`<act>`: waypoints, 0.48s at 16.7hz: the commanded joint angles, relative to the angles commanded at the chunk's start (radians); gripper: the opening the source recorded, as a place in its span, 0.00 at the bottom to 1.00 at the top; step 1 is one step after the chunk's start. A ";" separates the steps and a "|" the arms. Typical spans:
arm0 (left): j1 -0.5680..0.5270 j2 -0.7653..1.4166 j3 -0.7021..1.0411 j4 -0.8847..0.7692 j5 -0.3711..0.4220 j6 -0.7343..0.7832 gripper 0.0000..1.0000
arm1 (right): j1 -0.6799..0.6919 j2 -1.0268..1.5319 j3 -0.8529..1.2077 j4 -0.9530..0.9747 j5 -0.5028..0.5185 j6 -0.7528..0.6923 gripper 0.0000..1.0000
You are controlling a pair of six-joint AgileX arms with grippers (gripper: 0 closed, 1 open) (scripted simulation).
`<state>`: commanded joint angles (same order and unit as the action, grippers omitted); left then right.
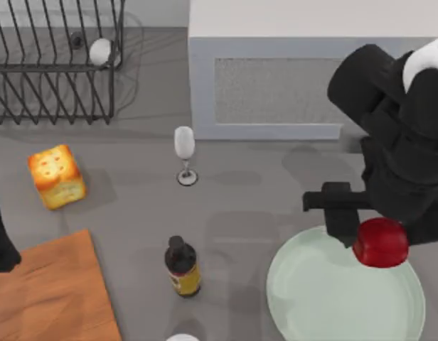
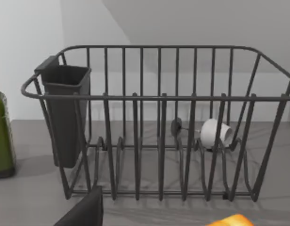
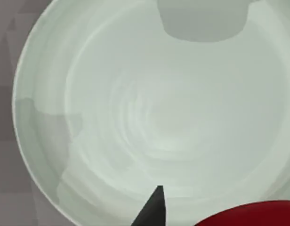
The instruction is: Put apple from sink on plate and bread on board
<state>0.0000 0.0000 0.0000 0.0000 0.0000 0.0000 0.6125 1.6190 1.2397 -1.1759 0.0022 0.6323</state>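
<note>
The red apple (image 1: pixel 380 242) hangs over the far right part of the pale green plate (image 1: pixel 326 298), with my right gripper (image 1: pixel 372 234) shut on it. The right wrist view looks straight down on the plate (image 3: pixel 149 108), with the apple (image 3: pixel 248 215) and a dark fingertip (image 3: pixel 152 209) at its edge. The golden bread (image 1: pixel 57 176) lies on the table at the left, beyond the wooden board (image 1: pixel 52 295). My left gripper (image 1: pixel 0 245) is parked at the left edge beside the board, open, with one finger (image 2: pixel 86 212) and a corner of the bread (image 2: pixel 232 220) in its wrist view.
A wire dish rack (image 1: pixel 55 67) with a white cup (image 1: pixel 100 51) stands at the back left. The grey sink unit (image 1: pixel 276 92) sits at the back. A wine glass (image 1: pixel 184 153) and a dark bottle (image 1: pixel 182 266) stand mid-table between board and plate.
</note>
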 joint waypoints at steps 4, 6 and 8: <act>0.000 0.000 0.000 0.000 0.000 0.000 1.00 | 0.065 0.002 0.003 -0.017 -0.002 0.056 0.00; 0.000 0.000 0.000 0.000 0.000 0.000 1.00 | 0.065 0.002 0.003 -0.017 -0.002 0.056 0.00; 0.000 0.000 0.000 0.000 0.000 0.000 1.00 | 0.065 0.002 0.003 -0.017 -0.002 0.056 0.00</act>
<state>0.0000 0.0000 0.0000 0.0000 0.0000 0.0000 0.6779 1.6208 1.2430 -1.1930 0.0000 0.6887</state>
